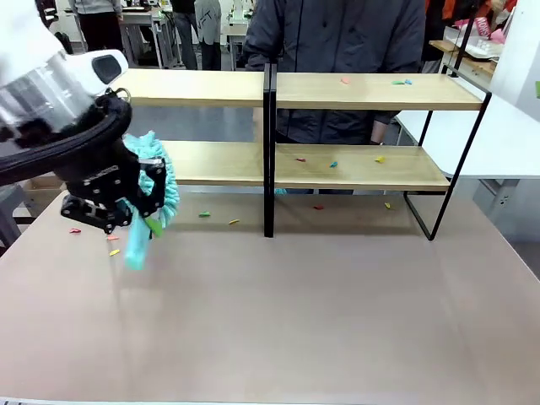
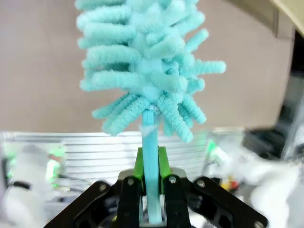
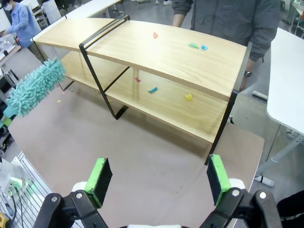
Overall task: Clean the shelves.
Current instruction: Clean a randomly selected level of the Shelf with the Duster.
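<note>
One soft, light duster [image 2: 147, 61] is clamped by its thin handle in the left claw [image 2: 152, 164], good for brushing the hard shelves [image 3: 166, 52]; right claw [image 3: 159, 175] is apart

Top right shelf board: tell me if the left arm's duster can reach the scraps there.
Probably yes, with a long reach. The left gripper, shut on the duster, is by the lower left board; the top right board lies open from above, with only the central upright to clear.
</note>
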Tool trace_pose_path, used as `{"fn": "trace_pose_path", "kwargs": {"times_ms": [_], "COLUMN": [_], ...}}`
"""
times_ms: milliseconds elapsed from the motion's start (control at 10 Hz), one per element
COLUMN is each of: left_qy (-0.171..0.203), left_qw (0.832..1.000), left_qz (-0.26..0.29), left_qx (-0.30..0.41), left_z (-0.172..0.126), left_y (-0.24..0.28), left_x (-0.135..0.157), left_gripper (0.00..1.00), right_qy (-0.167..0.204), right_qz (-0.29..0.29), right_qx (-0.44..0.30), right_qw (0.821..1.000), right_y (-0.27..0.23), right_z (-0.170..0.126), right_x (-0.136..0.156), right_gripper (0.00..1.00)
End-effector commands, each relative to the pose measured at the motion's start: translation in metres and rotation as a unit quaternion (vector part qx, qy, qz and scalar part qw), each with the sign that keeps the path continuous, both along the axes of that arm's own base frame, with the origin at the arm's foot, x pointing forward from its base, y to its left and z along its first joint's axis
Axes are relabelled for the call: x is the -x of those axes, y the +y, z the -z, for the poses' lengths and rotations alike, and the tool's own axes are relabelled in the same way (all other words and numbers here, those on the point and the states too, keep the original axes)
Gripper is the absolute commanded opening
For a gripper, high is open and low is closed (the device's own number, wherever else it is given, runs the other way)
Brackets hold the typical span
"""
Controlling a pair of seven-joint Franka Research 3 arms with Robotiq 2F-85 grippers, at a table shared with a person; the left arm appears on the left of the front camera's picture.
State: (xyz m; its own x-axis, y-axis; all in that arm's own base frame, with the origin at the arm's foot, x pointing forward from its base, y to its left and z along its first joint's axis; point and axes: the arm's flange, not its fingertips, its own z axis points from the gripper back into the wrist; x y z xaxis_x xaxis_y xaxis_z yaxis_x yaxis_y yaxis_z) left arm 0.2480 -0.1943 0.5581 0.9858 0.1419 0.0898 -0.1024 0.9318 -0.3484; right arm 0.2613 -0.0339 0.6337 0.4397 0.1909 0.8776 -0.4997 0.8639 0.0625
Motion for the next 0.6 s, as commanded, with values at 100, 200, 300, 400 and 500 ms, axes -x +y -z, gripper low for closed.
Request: {"fn": "trace_pose_path", "kwargs": {"times_ms": [100, 200, 300, 400, 500], "left_qy": [-0.004, -0.008, -0.032, -0.084, -0.122], "left_qw": [0.949, 0.906, 0.881, 0.859, 0.849], "left_qz": [0.313, 0.422, 0.468, 0.498, 0.502], "left_qx": [0.028, 0.041, 0.057, 0.087, 0.113], "left_z": [-0.010, -0.019, -0.031, -0.043, -0.057], "left_y": [0.075, 0.106, 0.131, 0.159, 0.185], "left_x": [0.026, 0.041, 0.051, 0.058, 0.065], "left_gripper": [0.12, 0.12, 0.12, 0.12, 0.12], "right_qy": [-0.001, -0.001, -0.001, -0.001, -0.001], "right_qz": [-0.001, -0.001, -0.001, -0.001, -0.001], "right_qx": [-0.002, -0.002, -0.002, -0.002, -0.002], "right_qw": [1.000, 1.000, 1.000, 1.000, 1.000], "right_y": [0.000, 0.000, 0.000, 0.000, 0.000], "right_z": [0.001, 0.001, 0.001, 0.001, 0.001], "right_x": [0.000, 0.000, 0.000, 0.000, 0.000], "right_gripper": [1.00, 1.00, 1.00, 1.00, 1.00]}}
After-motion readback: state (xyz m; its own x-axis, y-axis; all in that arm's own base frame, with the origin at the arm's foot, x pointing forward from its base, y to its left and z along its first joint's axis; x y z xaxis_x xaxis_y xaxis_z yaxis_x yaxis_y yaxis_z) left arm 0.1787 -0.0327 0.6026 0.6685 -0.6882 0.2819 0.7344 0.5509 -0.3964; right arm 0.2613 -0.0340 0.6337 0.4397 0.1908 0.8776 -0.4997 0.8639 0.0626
